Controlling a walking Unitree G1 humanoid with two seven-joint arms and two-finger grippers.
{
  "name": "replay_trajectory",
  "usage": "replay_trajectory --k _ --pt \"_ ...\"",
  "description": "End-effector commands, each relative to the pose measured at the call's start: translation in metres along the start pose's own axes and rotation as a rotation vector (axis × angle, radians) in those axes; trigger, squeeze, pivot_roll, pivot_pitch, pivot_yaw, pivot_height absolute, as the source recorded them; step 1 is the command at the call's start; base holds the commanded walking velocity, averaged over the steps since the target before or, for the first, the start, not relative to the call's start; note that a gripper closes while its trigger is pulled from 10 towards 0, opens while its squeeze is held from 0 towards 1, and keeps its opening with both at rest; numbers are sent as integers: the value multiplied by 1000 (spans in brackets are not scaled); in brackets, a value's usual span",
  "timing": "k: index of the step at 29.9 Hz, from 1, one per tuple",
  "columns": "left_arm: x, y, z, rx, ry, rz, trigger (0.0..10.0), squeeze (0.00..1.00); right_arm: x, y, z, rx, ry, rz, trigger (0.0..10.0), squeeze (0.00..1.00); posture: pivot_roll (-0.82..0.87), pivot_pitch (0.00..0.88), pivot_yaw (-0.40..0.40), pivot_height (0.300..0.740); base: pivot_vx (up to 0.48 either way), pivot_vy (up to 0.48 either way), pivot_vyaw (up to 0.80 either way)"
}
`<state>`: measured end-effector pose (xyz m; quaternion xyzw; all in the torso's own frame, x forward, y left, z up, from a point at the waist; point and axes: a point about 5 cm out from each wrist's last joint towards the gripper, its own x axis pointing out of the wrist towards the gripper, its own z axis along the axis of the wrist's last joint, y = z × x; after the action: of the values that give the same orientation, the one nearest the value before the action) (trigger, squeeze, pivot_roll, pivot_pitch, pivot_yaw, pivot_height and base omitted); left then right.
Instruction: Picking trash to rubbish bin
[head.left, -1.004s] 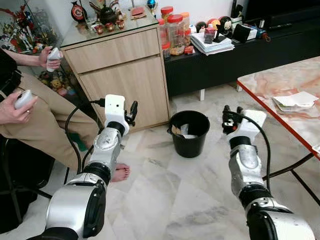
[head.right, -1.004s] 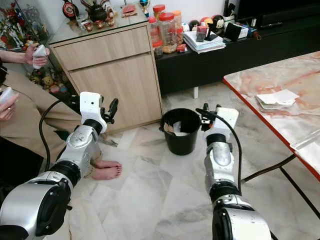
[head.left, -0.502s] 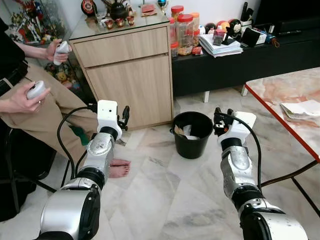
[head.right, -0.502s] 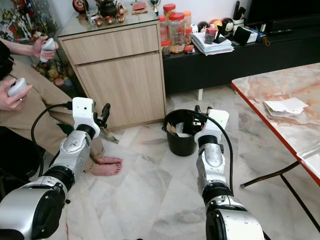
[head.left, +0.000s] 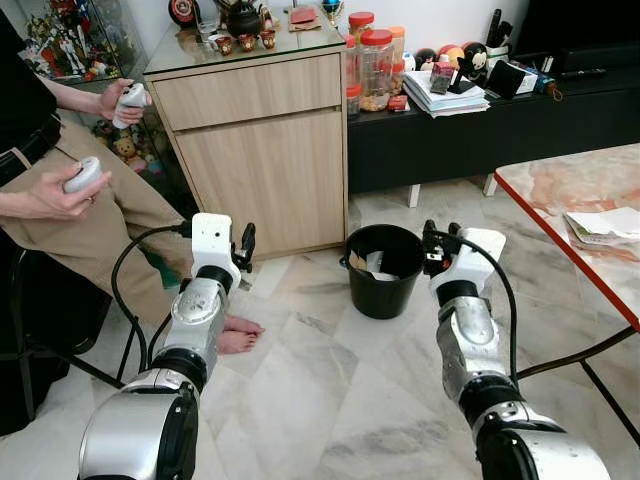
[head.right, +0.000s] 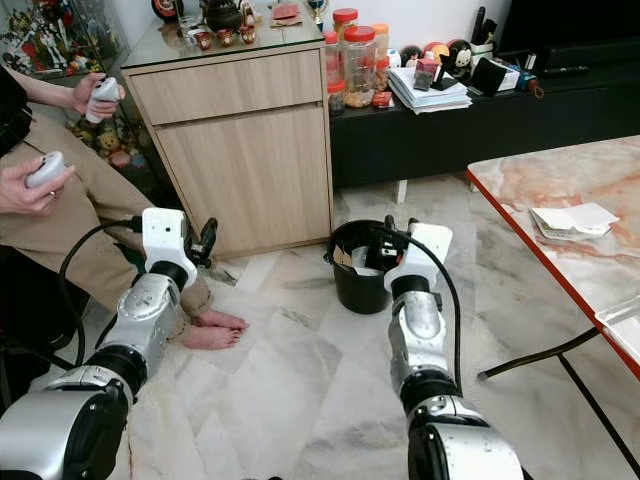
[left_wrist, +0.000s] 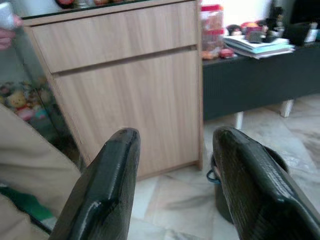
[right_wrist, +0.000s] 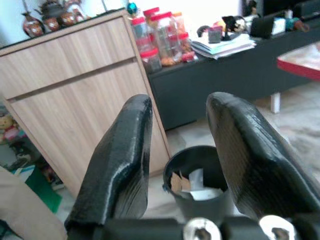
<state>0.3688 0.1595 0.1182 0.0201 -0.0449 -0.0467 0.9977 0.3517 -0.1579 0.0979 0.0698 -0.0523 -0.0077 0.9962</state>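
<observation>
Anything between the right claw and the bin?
Nothing visible. The right claw, open and empty, hangs just beside the black bin, with bare marble floor around it. Paper scraps already lie inside.

Right gripper nearer bin.
</observation>
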Motion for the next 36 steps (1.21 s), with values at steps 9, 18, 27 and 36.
replay_trajectory --k 9,18,27,36 --pt "-21 10 -34 35 153 26 10000 0 -27 4 -46 -19 235 24 10000 0 87 0 67 740 0 0 -118" --pt "-75 24 -100 45 501 48 10000 0 -84 -13 -104 33 547 -59 10000 0 99 0 55 740 0 0 0" --pt "-127 29 -140 77 734 56 10000 0 -132 -30 -135 114 742 -191 10000 0 96 0 58 740 0 0 0" --pt "-141 34 -149 68 799 87 10000 0 -146 -33 -142 108 796 -203 10000 0 96 0 58 740 0 0 0"
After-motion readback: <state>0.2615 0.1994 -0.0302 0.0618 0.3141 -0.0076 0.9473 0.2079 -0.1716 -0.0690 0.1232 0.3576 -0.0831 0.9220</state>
